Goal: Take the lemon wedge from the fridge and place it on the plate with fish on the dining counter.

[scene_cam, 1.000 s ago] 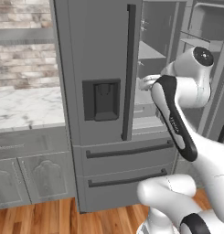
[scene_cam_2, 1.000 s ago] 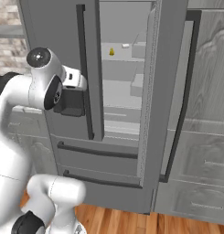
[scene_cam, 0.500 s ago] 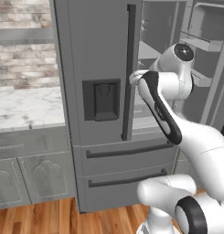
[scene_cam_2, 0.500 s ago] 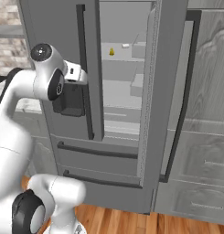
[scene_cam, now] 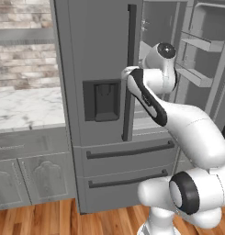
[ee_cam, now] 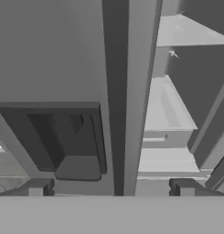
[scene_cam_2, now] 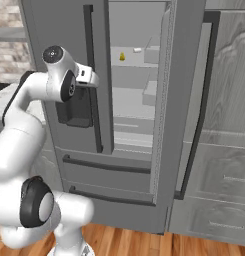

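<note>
The lemon wedge (scene_cam_2: 122, 57) is a tiny bright yellow piece, sitting on an upper shelf (scene_cam_2: 129, 66) inside the fridge (scene_cam_2: 69, 45), at about 12 o'clock in the right base view. It is too small to tell which way its long axis runs or where its tip points; it looks like a small upright lump, wider at the bottom. I count one wedge. Just to its right, at 3 o'clock from it, lies one small pale item (scene_cam_2: 137, 50), apart from the wedge, too small to name.

The fridge is tall and grey. Its right door (scene_cam_2: 194, 100) is swung open, and its left door (scene_cam: 95, 69) is closed. I count two long dark vertical handles (scene_cam_2: 94, 75), one on each door, standing upright. The left door has one dark dispenser recess (scene_cam: 102, 100). Below are two drawers (scene_cam: 127, 151), each with a dark horizontal bar.

The white arm (scene_cam: 178, 124) reaches up in front of the closed door, near its handle. In the hand view, the claw (ee_cam: 111, 188) shows two dark tips standing apart, either side of the door's handle (ee_cam: 117, 91) in the picture, clamped on nothing.

At 9 o'clock in the left base view, one marble counter (scene_cam: 26, 108) sits over grey cabinets (scene_cam: 31, 174), with a brick wall (scene_cam: 22, 50) behind.
</note>
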### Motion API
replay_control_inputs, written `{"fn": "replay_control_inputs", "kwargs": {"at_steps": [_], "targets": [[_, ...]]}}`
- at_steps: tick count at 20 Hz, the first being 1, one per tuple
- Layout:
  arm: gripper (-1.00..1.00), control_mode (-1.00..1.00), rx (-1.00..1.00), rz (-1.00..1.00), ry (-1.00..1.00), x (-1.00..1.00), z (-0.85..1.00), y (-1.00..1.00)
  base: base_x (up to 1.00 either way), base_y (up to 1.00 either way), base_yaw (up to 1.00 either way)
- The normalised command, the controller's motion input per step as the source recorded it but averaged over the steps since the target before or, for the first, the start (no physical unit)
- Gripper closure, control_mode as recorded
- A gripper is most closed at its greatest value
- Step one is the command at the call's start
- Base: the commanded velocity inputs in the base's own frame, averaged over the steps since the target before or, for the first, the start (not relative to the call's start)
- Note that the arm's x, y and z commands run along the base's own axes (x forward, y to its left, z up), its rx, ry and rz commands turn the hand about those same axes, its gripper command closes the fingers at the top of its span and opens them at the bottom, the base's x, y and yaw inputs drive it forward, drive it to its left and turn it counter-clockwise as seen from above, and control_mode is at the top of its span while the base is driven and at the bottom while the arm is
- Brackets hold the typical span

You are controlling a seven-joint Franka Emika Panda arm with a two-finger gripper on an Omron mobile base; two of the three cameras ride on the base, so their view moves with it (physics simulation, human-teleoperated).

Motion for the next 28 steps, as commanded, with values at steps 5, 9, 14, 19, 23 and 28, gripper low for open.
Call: {"fn": "replay_control_inputs", "kwargs": {"at_steps": [5,9,14,19,23,28], "targets": [[-1.0,-1.0,0.0,0.0,0.0,0.52,-0.08,-0.01,0.0,0.0,0.0],[-1.0,-1.0,0.0,0.0,0.0,0.46,-0.06,-0.07,0.0,0.0,0.0],[-1.0,-1.0,-0.01,0.0,0.0,0.36,-0.09,0.0,0.0,0.0,0.0],[-1.0,-1.0,-0.02,0.0,0.0,0.43,-0.13,0.0,0.0,0.0,0.0],[-1.0,-1.0,-0.03,0.0,-0.02,0.42,-0.19,0.0,0.0,0.0,0.0],[-1.0,-1.0,-0.03,0.0,-0.04,0.38,-0.21,0.0,0.0,0.0,0.0]]}}
